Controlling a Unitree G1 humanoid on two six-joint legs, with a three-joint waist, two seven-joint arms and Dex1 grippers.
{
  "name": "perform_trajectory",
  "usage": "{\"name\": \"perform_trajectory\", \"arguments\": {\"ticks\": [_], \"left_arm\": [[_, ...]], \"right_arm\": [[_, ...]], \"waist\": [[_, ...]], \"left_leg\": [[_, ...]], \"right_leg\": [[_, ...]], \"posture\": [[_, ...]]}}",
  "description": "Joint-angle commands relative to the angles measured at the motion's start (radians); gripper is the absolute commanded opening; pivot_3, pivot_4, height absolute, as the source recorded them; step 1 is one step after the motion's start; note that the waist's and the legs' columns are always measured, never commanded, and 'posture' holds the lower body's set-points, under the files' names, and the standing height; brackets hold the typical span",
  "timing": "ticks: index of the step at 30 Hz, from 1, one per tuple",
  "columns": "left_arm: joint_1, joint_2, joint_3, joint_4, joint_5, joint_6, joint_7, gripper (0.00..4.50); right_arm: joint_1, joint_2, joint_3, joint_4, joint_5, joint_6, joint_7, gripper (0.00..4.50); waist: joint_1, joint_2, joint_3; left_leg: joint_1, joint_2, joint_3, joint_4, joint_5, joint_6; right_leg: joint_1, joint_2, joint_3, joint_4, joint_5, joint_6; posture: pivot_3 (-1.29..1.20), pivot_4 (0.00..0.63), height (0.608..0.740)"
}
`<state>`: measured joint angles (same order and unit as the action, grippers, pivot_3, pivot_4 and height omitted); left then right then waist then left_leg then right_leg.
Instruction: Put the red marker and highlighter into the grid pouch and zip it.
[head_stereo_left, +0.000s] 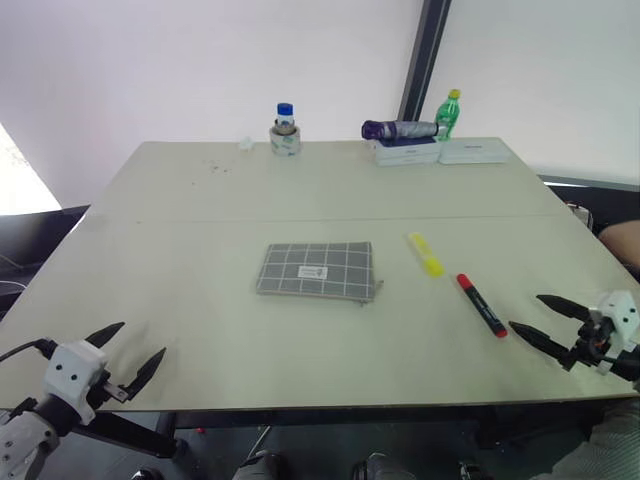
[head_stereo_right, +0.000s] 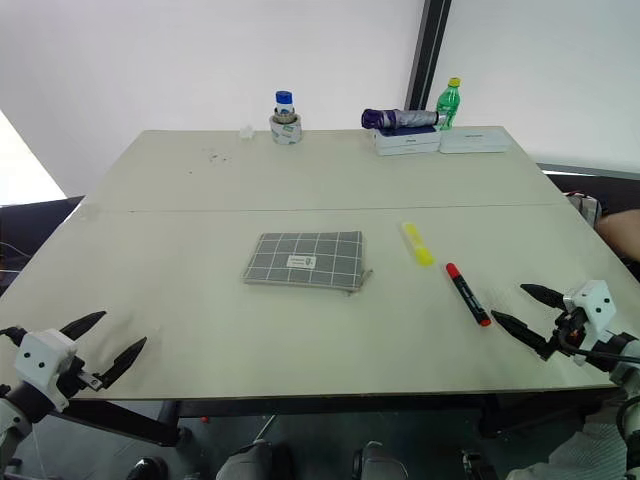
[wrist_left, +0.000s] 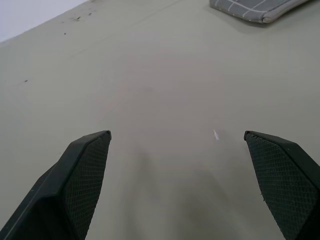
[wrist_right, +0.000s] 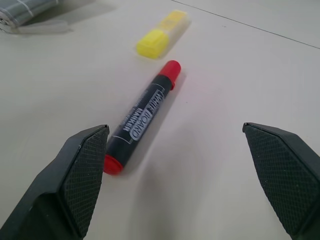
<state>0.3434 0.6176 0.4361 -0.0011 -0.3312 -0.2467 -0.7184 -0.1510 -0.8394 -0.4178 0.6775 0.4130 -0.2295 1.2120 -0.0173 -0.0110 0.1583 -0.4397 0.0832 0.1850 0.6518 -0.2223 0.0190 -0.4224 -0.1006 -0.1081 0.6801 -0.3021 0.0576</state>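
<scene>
- Head camera: the grid pouch (head_stereo_left: 318, 270) lies flat near the middle of the table (head_stereo_left: 200, 200), with the highlighter (head_stereo_left: 426, 254) just off its right end and the red marker (head_stereo_left: 481, 304) beyond that, nearer the front edge. None of the three touch.
- The left gripper (head_stereo_left: 130, 352) hangs over the front left corner and the right gripper (head_stereo_left: 545, 320) over the front right edge just beside the marker, both with fingers spread and empty.
- Along the far edge stand a small bottle (head_stereo_left: 285, 117) inside a roll of tape (head_stereo_left: 285, 141), a green bottle (head_stereo_left: 448, 113) and a folded umbrella (head_stereo_left: 400, 129) on flat boxes (head_stereo_left: 440, 151).
- Left wrist camera: black fingers (wrist_left: 82, 172) wide apart over bare tabletop, a corner of the pouch ahead.
- Right wrist camera: fingers wide apart, the marker lying between and ahead of them, one end close to one fingertip; the highlighter beyond it, a corner of the pouch farther off.
</scene>
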Motion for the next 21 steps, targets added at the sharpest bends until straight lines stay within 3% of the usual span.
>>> {"name": "perform_trajectory", "arguments": {"ticks": [1, 21], "left_arm": [[0.013, 0.013, 0.035, 0.001, 0.008, -0.023, -0.004, 4.50], [-0.065, 0.039, 0.026, 0.081, 0.057, -0.094, -0.019, 4.50]], "right_arm": [[-0.024, -0.030, -0.026, 0.033, -0.003, -0.047, 0.004, 4.45], [-0.092, 0.003, 0.014, 0.057, -0.021, -0.075, 0.002, 4.45]], "waist": [[0.000, 0.000, 0.000], [0.000, 0.000, 0.000]], "left_leg": [[0.000, 0.000, 0.000, 0.000, 0.000, 0.000], [0.000, 0.000, 0.000, 0.000, 0.000, 0.000]], "right_leg": [[0.000, 0.000, 0.000, 0.000, 0.000, 0.000], [0.000, -0.001, 0.000, 0.000, 0.000, 0.000]], "posture": [[0.00, 0.150, 0.740], [0.00, 0.150, 0.740]]}}
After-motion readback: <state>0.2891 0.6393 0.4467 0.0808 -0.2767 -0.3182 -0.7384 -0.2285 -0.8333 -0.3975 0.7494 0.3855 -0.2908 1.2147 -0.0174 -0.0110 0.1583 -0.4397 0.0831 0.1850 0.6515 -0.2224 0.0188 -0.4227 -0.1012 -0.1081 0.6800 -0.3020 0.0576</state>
